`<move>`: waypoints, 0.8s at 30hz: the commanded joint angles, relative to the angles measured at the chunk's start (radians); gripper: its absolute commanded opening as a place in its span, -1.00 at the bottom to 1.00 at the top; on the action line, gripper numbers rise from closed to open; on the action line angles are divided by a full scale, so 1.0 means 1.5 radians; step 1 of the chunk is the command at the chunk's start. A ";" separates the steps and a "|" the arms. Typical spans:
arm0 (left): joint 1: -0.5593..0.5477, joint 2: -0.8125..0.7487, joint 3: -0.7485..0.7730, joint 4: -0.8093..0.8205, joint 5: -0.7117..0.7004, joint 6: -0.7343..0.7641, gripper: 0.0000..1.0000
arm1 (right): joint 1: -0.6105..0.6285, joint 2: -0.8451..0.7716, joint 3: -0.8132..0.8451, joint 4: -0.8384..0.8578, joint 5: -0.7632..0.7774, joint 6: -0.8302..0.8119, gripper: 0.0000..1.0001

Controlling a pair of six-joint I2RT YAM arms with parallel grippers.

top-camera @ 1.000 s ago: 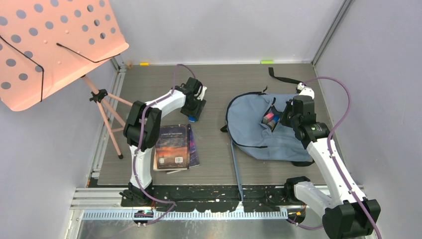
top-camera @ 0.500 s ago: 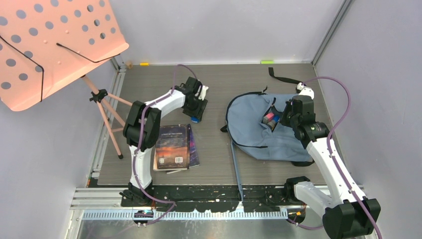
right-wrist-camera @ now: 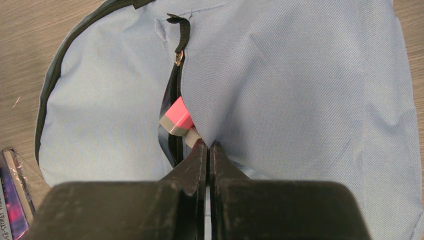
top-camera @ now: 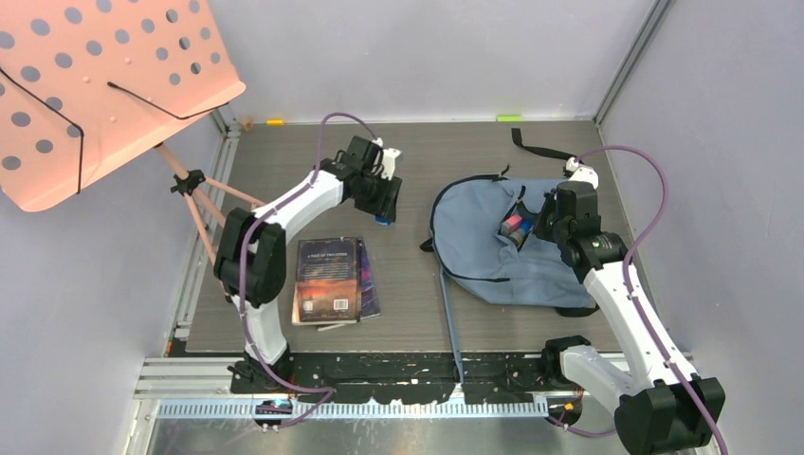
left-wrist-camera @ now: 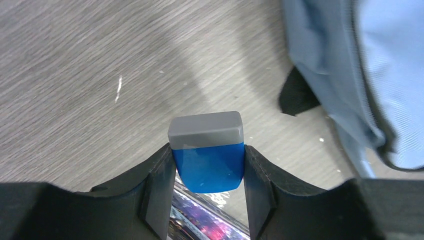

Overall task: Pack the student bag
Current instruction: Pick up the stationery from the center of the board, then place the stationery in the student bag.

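1. The student bag (top-camera: 493, 242) lies flat on the right half of the worktop (top-camera: 284, 161). It is a soft grey-blue backpack edged with a black zipper.
2. From the right wrist view we see a pocket slit in the bag's fabric (right-wrist-camera: 300, 75) gaping open, with a black zipper pull (right-wrist-camera: 179, 55) at its upper end.
3. A pink-and-grey block (right-wrist-camera: 176, 117) sits partly inside that slit, and we also see it from above (top-camera: 513, 225).
4. The right end effector (right-wrist-camera: 206, 145) has its fingers pressed together on a fold of the bag's fabric at the slit's edge, just beside the pink-and-grey block.
5. A long blue strap (top-camera: 448, 303) runs from the bag toward the near edge, and a black webbing end (top-camera: 540, 147) lies on the worktop beyond the bag.
6. The left end effector (left-wrist-camera: 207, 152) is clamped on a blue block with a grey cap (left-wrist-camera: 205, 127), the cap sticking out past the fingertips.
7. From above, we find this left end effector (top-camera: 382, 210) over the worktop left of the bag and apart from it.
8. Nearer the arm bases, a dark-covered book (top-camera: 327, 280) lies on top of a second, purple-edged book (top-camera: 370, 284).
9. A salmon perforated music stand (top-camera: 95, 85) stands at the far left.
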 commanded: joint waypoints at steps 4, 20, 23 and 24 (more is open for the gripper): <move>-0.099 -0.125 0.009 0.015 0.035 -0.027 -0.73 | 0.002 -0.016 0.016 0.035 0.000 0.003 -0.99; -0.290 0.075 0.221 0.170 0.148 -0.218 -0.73 | 0.002 -0.031 0.012 0.039 -0.005 0.004 -0.99; -0.294 0.129 0.277 0.163 0.156 -0.230 -0.74 | 0.002 -0.032 0.011 0.039 -0.005 0.004 -0.99; -0.295 0.143 0.292 0.163 0.157 -0.230 -0.74 | 0.002 -0.032 0.011 0.039 -0.006 0.004 -0.99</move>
